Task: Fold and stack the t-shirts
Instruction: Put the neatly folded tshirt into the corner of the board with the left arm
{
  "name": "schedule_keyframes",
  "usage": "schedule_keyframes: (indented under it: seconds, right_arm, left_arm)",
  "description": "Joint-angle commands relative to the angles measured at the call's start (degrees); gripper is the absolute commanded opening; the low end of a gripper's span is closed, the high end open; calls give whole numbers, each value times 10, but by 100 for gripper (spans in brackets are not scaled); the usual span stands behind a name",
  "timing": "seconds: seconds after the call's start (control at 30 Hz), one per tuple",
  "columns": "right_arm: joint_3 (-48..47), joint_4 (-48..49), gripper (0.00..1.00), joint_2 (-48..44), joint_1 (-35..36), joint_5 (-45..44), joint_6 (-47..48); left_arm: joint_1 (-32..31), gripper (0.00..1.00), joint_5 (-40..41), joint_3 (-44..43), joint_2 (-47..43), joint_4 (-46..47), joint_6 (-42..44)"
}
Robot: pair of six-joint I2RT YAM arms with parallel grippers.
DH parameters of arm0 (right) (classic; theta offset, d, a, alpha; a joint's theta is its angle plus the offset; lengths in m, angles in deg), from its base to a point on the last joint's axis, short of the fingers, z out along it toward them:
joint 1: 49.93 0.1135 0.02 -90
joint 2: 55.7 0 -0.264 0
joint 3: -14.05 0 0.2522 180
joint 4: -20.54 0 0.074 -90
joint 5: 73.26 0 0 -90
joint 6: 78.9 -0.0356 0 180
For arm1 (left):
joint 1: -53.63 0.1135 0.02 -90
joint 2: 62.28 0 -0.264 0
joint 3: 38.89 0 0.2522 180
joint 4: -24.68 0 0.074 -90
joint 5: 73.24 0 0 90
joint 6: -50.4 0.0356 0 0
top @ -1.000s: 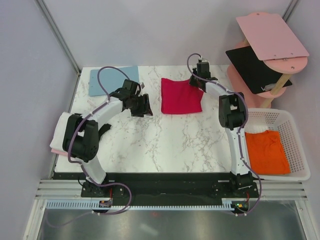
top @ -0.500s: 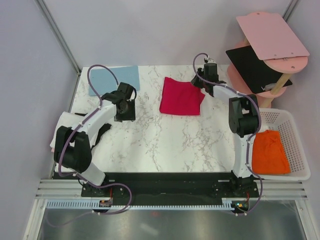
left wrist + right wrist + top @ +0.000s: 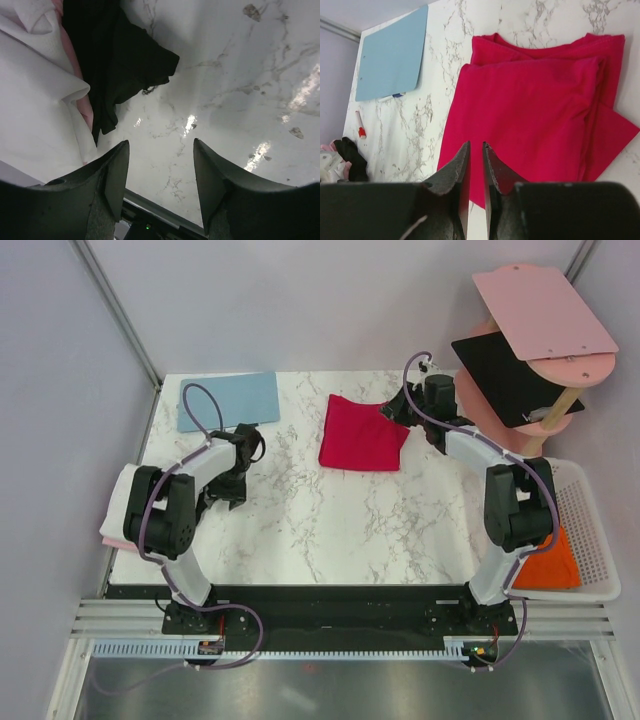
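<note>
A folded crimson red t-shirt lies at the back middle of the marble table; in the right wrist view it fills the frame ahead of the fingers. My right gripper hovers at its right edge, jaws almost together with nothing between them. An orange t-shirt lies in the white basket, partly hidden by my right arm. White and pale pink t-shirts are piled at the table's left edge, seen as white and pink cloth. My left gripper is open and empty over bare marble beside them.
A black cloth lies next to the white pile. A light-blue board with a red marker near it is at the back left. The white basket is at right. Pink and black panels stand at the back right.
My left arm has swung back from the table's middle toward the near left, by the pile. My right gripper has risen at the red shirt's right edge.
</note>
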Motion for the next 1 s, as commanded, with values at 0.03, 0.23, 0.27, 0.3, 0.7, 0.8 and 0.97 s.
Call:
schedule_keyframes:
  seconds: [0.03,0.23,0.27,0.3,0.7,0.8,0.97]
  right_arm:
    - [18,16,21,-41,0,30,-7]
    - [29,24,21,-40,0,52,-15]
    - [31,28,21,-39,-1,56,-17]
    - [32,31,21,-38,0,59,-18]
    - [46,35,22,-40,0,78,-22]
    - [48,34,22,-41,-1,78,-21]
    - [52,34,22,-40,-3,81,-20]
  left_arm:
    - [27,61,42,-17,23,-12,8]
    - [55,60,62,-32,34,-10,24]
    - [64,61,64,-34,37,-10,27]
    - [68,61,67,-39,40,-10,31]
    - [99,56,73,-52,113,-19,49]
    - [99,50,82,-57,126,-24,50]
    - [99,2,93,-71,139,-43,42]
